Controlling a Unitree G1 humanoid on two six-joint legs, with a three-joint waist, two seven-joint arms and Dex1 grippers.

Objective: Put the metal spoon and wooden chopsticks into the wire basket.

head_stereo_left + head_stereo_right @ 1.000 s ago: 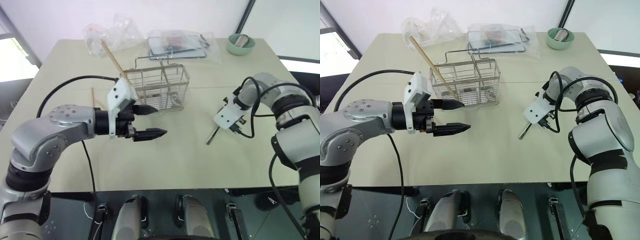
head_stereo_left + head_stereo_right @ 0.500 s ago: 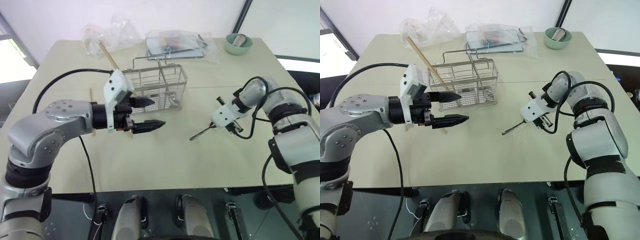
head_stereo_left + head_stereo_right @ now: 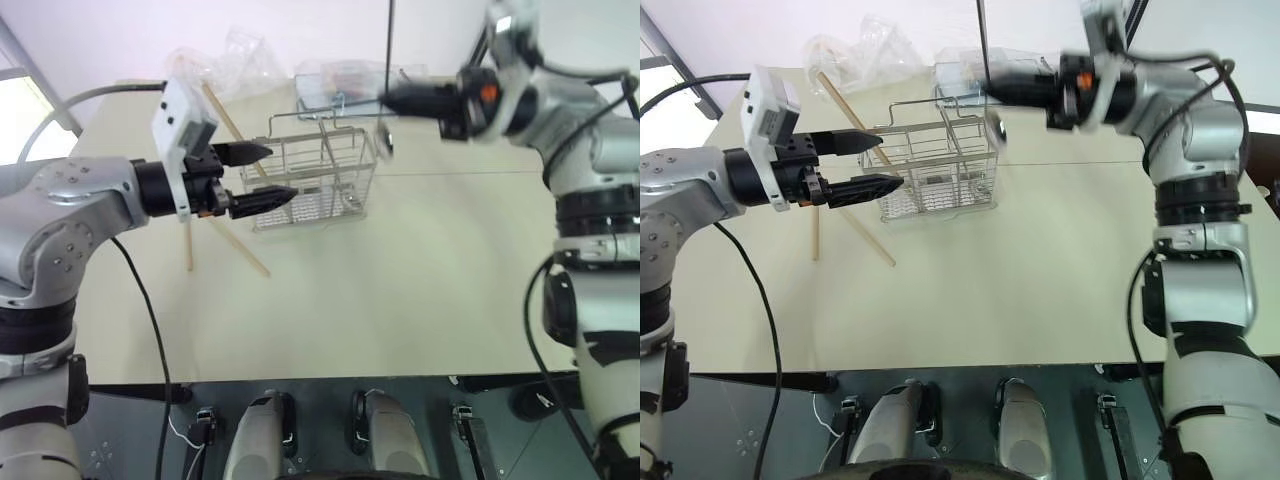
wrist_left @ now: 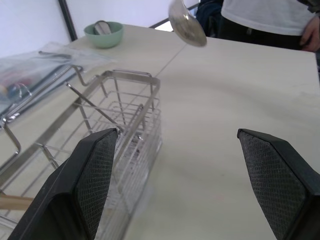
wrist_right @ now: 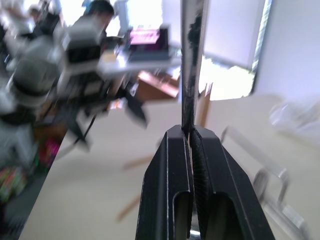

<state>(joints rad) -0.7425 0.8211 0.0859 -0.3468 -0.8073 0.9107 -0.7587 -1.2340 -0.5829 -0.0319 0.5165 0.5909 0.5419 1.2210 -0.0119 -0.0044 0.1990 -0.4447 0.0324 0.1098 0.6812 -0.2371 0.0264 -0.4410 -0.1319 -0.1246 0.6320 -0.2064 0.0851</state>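
**Spoon in the air over the basket, chopsticks only partly done**

Your right gripper (image 3: 392, 100) is clamped on the spoon (image 3: 386, 143), pinching the slim handle between closed fingers. The spoon hangs bowl-down, handle pointing straight up, just above the right end of the wire basket (image 3: 315, 175). It has not gone in; the bowl sits near the rim, beside or over the end compartment. The head views are smeared there, so I can't tell which.

Your left gripper (image 3: 257, 174) is spread wide with nothing between the fingers, hovering level just left of the basket and pointing at its near-left corner.

Chopsticks: one chopstick (image 3: 228, 118) leans in the basket's left end, its top sticking out up and to the left, so count that one as placed. Two more sticks (image 3: 238, 246) lie flat on the table (image 3: 400, 280) just left of and in front of the basket, under the left arm, not in.

So you have one stick in, the spoon lifted and ready to lower, and the sticks on the table left to pick up. The basket stands upright.
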